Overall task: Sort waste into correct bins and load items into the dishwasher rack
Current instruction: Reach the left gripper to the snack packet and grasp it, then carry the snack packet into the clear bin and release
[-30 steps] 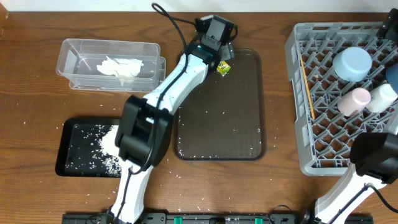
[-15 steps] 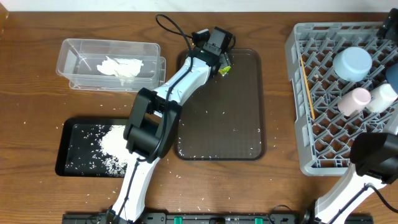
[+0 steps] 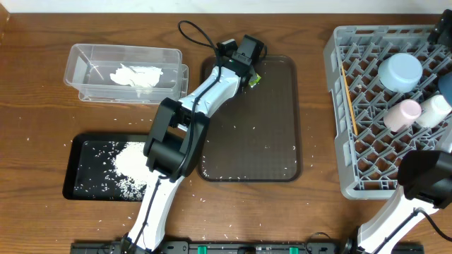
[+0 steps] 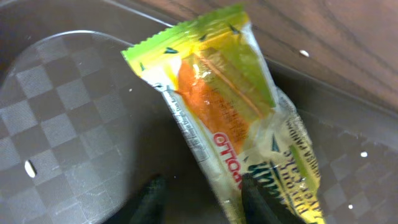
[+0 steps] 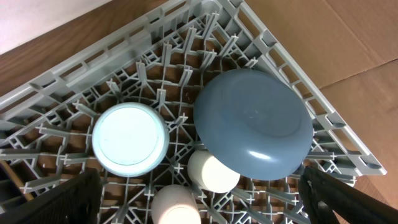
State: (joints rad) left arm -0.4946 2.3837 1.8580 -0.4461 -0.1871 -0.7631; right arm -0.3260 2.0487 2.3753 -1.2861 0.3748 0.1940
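The yellow-green snack wrapper [image 4: 236, 118] lies on the dark brown serving tray [image 3: 251, 141] near its far edge, and also shows in the overhead view [image 3: 253, 80]. My left gripper [image 4: 205, 200] is open just above the wrapper, its right finger over the wrapper's lower end. The napkin [image 3: 138, 75] lies in the clear tub [image 3: 92, 60]. Rice [image 3: 127, 161] is piled in the black tray [image 3: 81, 183]. The grey rack [image 3: 339, 162] holds the light blue bowl [image 5: 130, 138], dark blue bowl [image 5: 252, 124], white cup [image 5: 212, 171], pink cup [image 5: 175, 208] and chopsticks [image 3: 348, 99]. My right gripper [image 5: 199, 202] hangs open over the rack.
Loose rice grains are scattered on the wooden table [image 3: 42, 106] and on the serving tray. The left arm stretches from the front edge across the black tray's right side to the serving tray's far end. The rack stands at the right edge.
My left gripper has come down and closer to the snack wrapper at the tray's far edge. The wrapper has barely shifted. The right arm has not moved.
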